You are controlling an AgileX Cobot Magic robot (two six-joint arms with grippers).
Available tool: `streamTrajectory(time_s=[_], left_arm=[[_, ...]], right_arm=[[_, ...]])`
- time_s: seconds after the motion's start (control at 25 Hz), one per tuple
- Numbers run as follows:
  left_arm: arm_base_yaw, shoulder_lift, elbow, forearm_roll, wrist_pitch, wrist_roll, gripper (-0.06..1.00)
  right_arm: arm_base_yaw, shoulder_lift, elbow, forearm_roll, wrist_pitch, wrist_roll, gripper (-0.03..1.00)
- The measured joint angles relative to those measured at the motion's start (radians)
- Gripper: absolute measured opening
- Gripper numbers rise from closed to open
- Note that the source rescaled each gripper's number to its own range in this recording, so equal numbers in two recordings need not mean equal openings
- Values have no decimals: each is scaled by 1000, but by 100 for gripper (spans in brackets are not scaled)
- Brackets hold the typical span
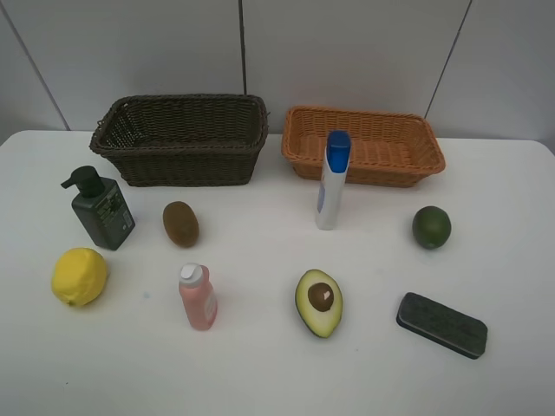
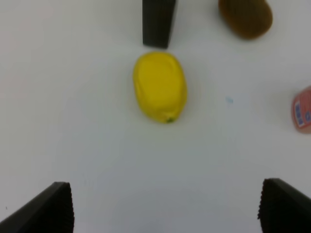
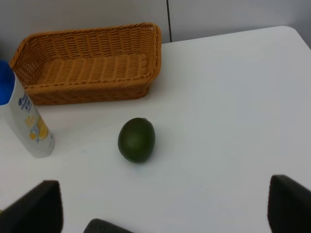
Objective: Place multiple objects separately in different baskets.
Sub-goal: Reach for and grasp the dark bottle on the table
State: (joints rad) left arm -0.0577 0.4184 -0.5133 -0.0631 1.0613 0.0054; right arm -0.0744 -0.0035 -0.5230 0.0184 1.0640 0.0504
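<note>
White table (image 1: 260,373), with brown basket (image 1: 186,165) and orange basket (image 1: 390,172) side by side at the back.
Left gripper (image 2: 167,208) is wide open, facing the lemon (image 2: 159,86); right gripper (image 3: 163,208) is wide open, facing the lime (image 3: 136,140). Pump bottle (image 1: 104,212), kiwi (image 1: 180,224), pink bottle (image 1: 199,299), avocado half (image 1: 319,302), white bottle (image 1: 332,182) and dark block (image 1: 441,324) sit apart before the baskets.

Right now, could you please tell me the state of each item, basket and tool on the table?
Dark basket: empty.
Orange basket: empty.
Pump bottle: upright.
Pink bottle: upright, capped.
White bottle: upright, capped.
Avocado half: cut side up, pit in.
Lemon: whole.
Kiwi: whole.
Lime: whole.
Block: lying flat.
Left tool: open, empty.
Right tool: open, empty.
</note>
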Motion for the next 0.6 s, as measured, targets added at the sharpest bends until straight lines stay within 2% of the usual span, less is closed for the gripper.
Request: streamTrajectory(time_s=[0.2,0.44,0.6], left_arm=[[0,373,-99,-5,-52,-5,100],[0,792,-354,-5,-53,0,100],[0,999,-527,-5,-51,18,100]], right_arm=[[0,0,0,0,0,0,100],[0,0,0,0,0,0,100],[0,0,0,0,0,0,100]])
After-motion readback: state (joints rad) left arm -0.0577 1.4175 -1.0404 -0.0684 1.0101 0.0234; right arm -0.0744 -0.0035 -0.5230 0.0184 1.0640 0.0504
